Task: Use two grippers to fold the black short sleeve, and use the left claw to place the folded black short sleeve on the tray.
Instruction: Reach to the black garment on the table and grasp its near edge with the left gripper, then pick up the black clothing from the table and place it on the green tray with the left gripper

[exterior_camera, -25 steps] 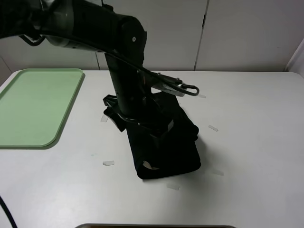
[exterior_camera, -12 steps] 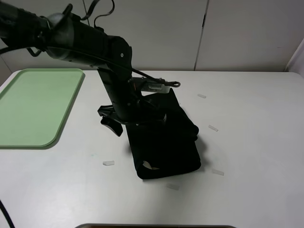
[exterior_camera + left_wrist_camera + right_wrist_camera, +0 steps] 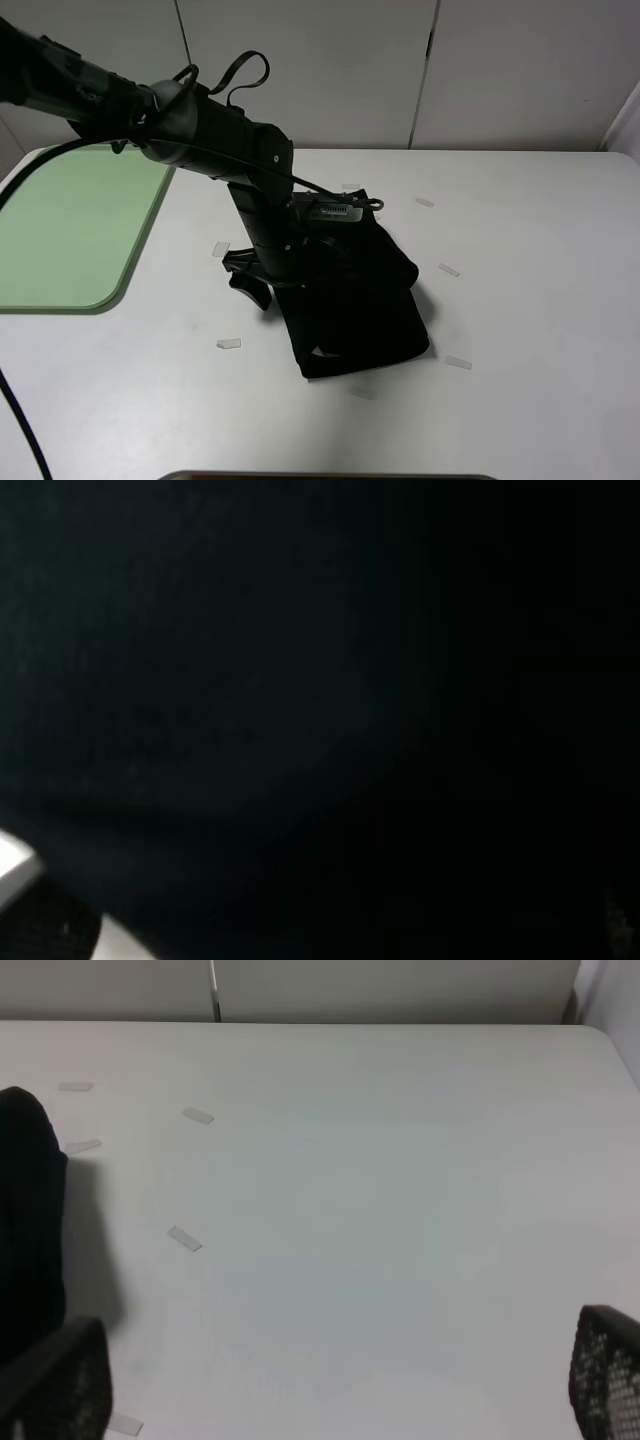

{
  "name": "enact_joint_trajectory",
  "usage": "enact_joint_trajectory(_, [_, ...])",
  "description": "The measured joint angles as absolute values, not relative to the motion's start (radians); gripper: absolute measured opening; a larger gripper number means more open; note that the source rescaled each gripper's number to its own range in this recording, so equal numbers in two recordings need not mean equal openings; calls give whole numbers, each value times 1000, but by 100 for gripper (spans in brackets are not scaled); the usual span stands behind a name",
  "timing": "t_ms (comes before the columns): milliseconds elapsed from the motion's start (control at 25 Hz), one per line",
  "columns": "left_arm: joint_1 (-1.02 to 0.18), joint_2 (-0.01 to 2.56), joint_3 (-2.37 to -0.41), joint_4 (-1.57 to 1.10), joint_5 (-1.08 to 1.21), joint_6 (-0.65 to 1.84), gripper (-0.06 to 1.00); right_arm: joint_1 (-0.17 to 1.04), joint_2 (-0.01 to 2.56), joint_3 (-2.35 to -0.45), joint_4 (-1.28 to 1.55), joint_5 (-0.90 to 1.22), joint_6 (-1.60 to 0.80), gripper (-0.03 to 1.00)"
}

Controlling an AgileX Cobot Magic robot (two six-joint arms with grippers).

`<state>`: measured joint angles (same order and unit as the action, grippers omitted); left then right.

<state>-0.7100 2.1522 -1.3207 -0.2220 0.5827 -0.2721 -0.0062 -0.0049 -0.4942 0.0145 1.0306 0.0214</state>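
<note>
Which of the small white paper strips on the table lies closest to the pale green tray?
The small white paper strip just left of the folded black T-shirt; every other strip lies farther from the pale green plastic tray.

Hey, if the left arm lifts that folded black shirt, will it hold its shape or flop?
Probably flop: the shirt is soft cloth, bunched unevenly where the left gripper meets it. It looks light, so a push would likely slide or wrinkle it on the smooth table.

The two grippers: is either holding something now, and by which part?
The right gripper is open above the table and holds nothing. The left gripper stands with jaws wide at the black short sleeve's left edge; it holds nothing either.
</note>
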Motion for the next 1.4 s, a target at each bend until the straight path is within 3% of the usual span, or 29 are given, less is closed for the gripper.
enact_joint_trajectory(200, [-737, 2159, -1321, -222, 543, -272, 92, -6, -5, -494, 15, 1031, 21, 100])
enact_joint_trajectory(240, [-743, 2160, -1321, -224, 533, -272, 80, -6, -5, -494, 15, 1031, 21, 100])
enact_joint_trajectory(320, [-744, 2163, -1321, -234, 528, -266, 67, -6, -5, -494, 15, 1031, 21, 100])
enact_joint_trajectory(360, [-744, 2163, -1321, -234, 528, -266, 67, -6, -5, -494, 15, 1031, 21, 100])
enact_joint_trajectory(440, [-744, 2167, -1321, -251, 528, -230, 52, -6, -5, -494, 15, 1031, 21, 100])
enact_joint_trajectory(560, [-736, 2167, -1323, -256, 545, -181, 43, -6, -5, -494, 15, 1031, 21, 100])
enact_joint_trajectory(960, [-676, 2148, -1324, -229, 664, -129, 38, -6, -5, -494, 15, 1031, 21, 100])
enact_joint_trajectory(1400, [-622, 2081, -1321, 41, 791, -125, 37, -6, -5, -494, 15, 1031, 21, 100])
